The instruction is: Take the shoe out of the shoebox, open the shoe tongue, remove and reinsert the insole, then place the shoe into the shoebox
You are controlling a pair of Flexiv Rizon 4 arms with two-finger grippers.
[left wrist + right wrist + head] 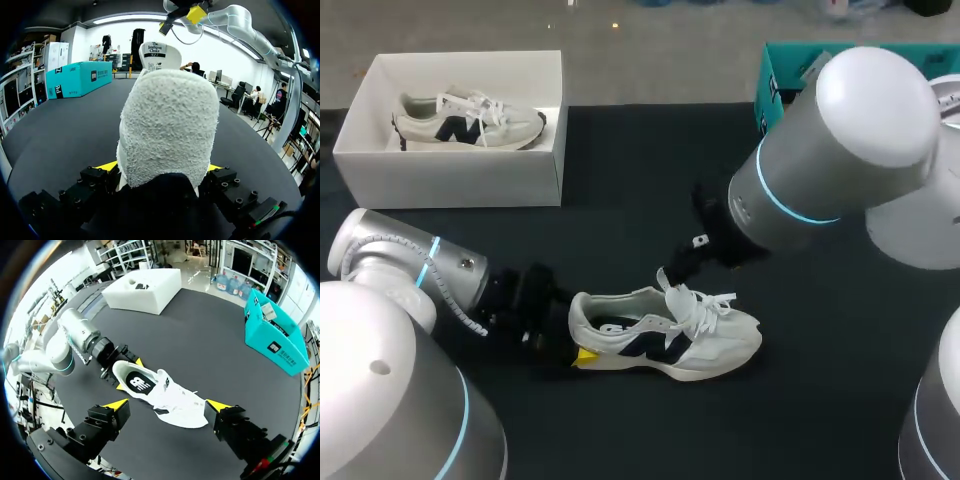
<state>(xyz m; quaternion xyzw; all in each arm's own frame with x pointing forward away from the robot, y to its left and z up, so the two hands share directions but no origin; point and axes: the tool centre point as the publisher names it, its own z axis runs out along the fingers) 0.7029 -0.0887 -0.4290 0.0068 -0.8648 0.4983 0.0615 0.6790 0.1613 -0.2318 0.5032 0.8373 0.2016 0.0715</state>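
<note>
A white sneaker with dark side panels [670, 335] lies on its sole on the black table, toe pointing right. My left gripper [578, 342] comes in low from the left and is shut on its heel [167, 130], a yellow tip [107, 166] pressed to each side. The tongue [159, 52] stands pulled up, and the dark insole [137, 384] shows inside the shoe. My right gripper [167, 405] hangs open just above the tongue and laces, holding nothing. A second sneaker [470, 120] lies in the white shoebox [450, 180] at the back left.
A teal box [785, 75] stands at the back right, behind my right arm. Bare black tabletop [620, 200] lies between the shoebox and the held shoe.
</note>
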